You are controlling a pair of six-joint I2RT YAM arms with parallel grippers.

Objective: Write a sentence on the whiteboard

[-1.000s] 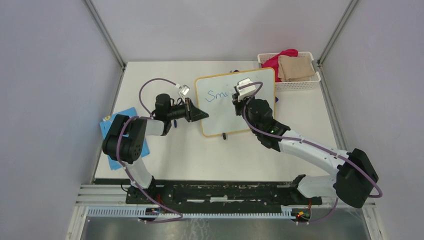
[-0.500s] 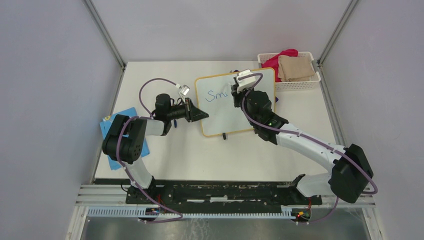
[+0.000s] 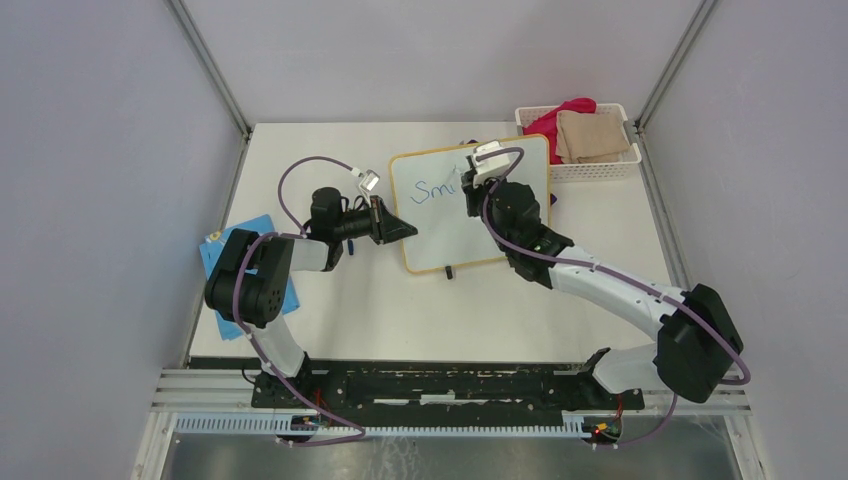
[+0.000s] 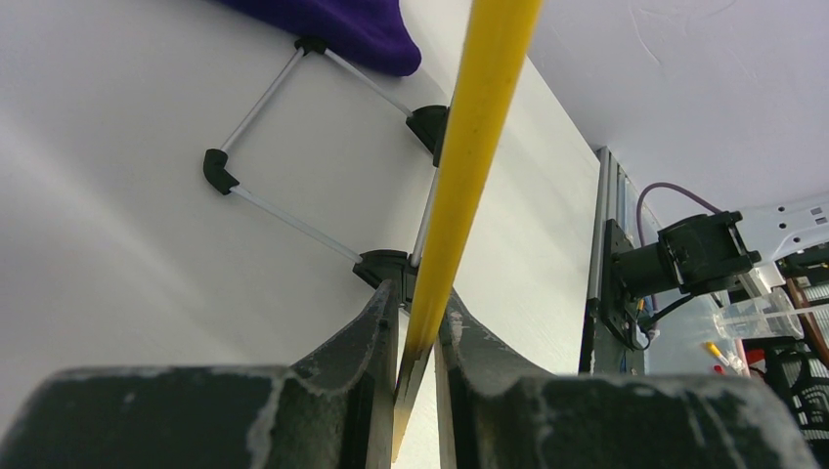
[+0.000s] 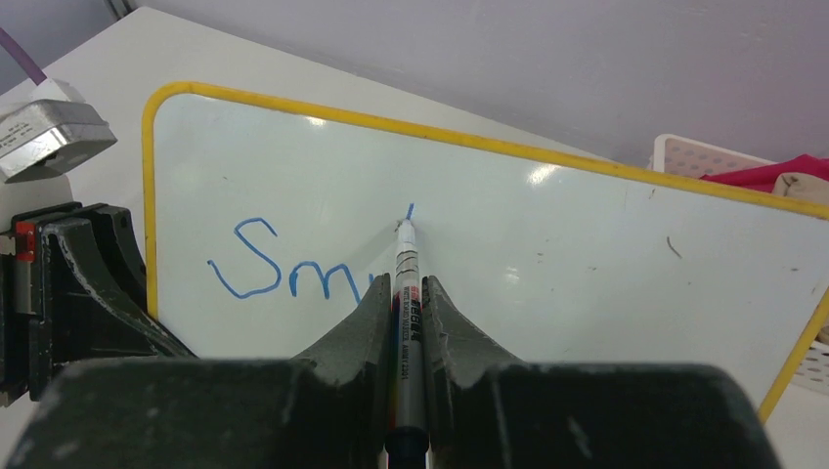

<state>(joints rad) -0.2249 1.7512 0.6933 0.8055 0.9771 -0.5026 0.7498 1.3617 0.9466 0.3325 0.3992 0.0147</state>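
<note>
The whiteboard point(image 3: 440, 228) sits in the upper middle of the overhead frame, on the table point(image 3: 400, 320), with its long axis running left to right across the picture. The left gripper point(image 4: 415, 313) is clamped on the board's yellow frame at its left edge, the jaws pinching the thin rim and steadying it. The right gripper point(image 5: 401, 293) is closed around a marker point(image 5: 407, 322), which points away from the wrist camera toward the board face.

The sentence point(image 5: 288, 269) so far reads "Smi" in blue, with a short fresh stroke just above the marker tip. Seen from the right wrist, the tip stands just right of the "i", at about the height of the letters. It looks to be on the surface, though contact cannot be confirmed from this angle.

The blank white area lies to the right of the tip, along the board's long axis, so the coming letters should call for travel that way. The right arm alone is placed to write.
</note>
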